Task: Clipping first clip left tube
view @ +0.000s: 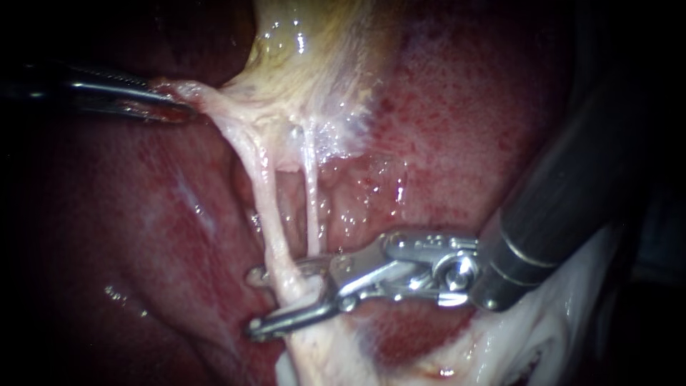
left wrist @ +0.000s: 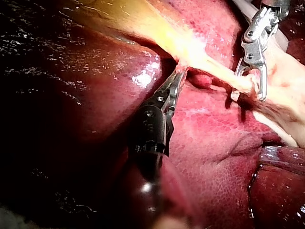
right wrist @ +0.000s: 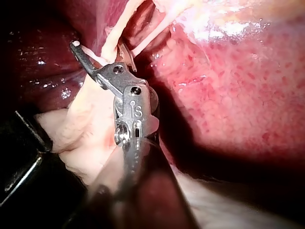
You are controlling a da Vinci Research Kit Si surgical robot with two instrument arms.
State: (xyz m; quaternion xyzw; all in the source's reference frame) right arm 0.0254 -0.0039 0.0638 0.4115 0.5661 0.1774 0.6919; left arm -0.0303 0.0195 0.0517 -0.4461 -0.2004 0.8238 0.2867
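Two pale tubes run down from the yellowish gallbladder [view: 300, 57]: the left tube [view: 266, 207] and the thinner right tube [view: 311, 207]. My right instrument [view: 254, 302] comes in from the right, and its metal jaws stand open astride the lower left tube, one on each side. The left wrist view shows those jaws [left wrist: 249, 95] around the stretched tube [left wrist: 224, 76]. In its own wrist view my right instrument [right wrist: 100, 47] has the tube [right wrist: 110, 45] between its jaws. My left instrument [view: 175, 109] is shut on a fold of gallbladder tissue [view: 207, 96] and holds it taut, as its wrist view also shows [left wrist: 178, 76].
Dark red liver [view: 464, 107] lies behind and to both sides of the tubes. Pale fatty tissue [view: 543, 336] sits under my right instrument's shaft. A dark object [right wrist: 24, 148] lies beside that shaft in the right wrist view.
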